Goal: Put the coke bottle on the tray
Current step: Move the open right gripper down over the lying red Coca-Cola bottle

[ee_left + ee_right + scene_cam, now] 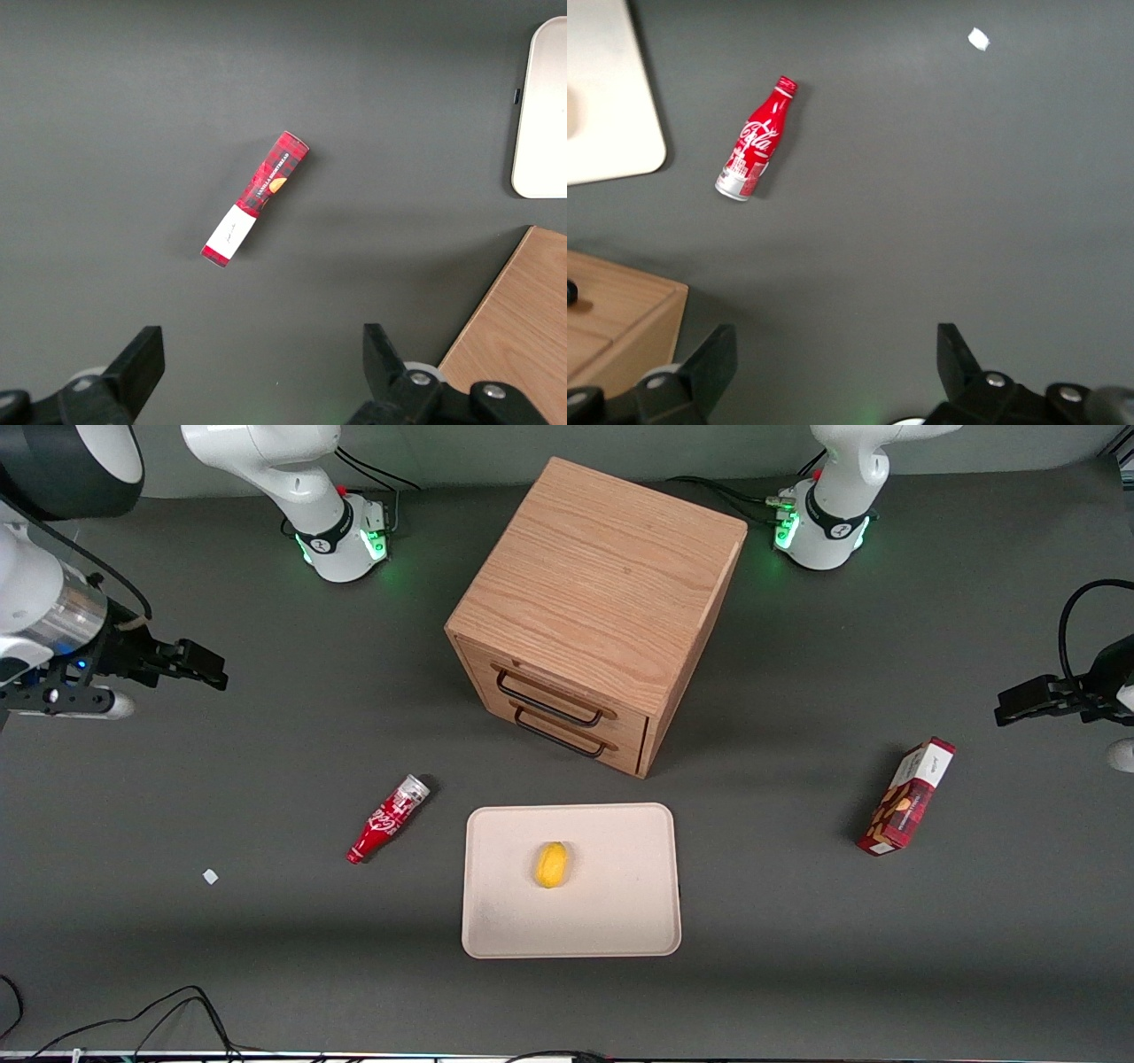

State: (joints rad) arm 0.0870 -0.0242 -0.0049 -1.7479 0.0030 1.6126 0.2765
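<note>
The coke bottle (387, 819) lies on its side on the grey table beside the tray, its cap pointing toward the front camera; it also shows in the right wrist view (756, 140). The beige tray (611, 917) lies in front of the wooden drawer cabinet, with a yellow lemon (551, 864) on it; its corner shows in the right wrist view (616, 115). My right gripper (208, 669) hovers open and empty at the working arm's end of the table, well away from the bottle and farther from the front camera than it. Its fingers (709, 359) are spread wide over bare table.
A wooden drawer cabinet (598, 602) with two handled drawers stands mid-table, farther from the camera than the tray. A red snack box (906, 797) lies toward the parked arm's end. A small white scrap (210, 876) lies near the bottle. Cables run along the near edge.
</note>
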